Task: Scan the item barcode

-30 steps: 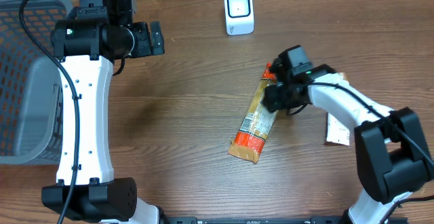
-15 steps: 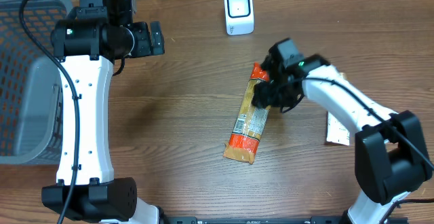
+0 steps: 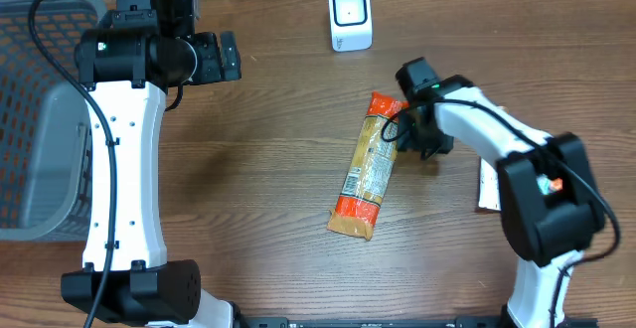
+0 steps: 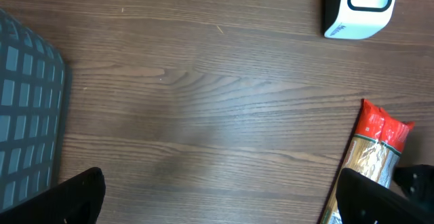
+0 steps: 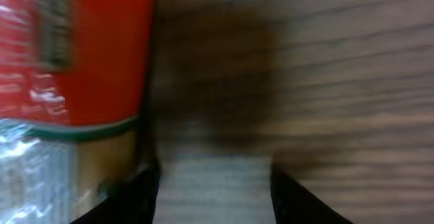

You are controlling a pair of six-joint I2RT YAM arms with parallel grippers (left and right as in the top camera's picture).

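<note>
A long packet of spaghetti [image 3: 366,174] is laid flat in the middle of the brown tabletop [image 3: 278,169]. Its red end is pointed toward the white scanner [image 3: 350,17], which is set well apart from it at the far edge. The right jaws are placed just beside the red end of the packet. They are seen partly spread, with only bare wood between the two dark fingers [image 5: 129,197], so nothing is gripped. That close view is blurred. The left jaws are kept far from the packet, near the grey basket [image 3: 35,169], and are spread wide with nothing between them. A white card [image 3: 494,184] is seen lying by the right arm [image 3: 487,129].
</note>
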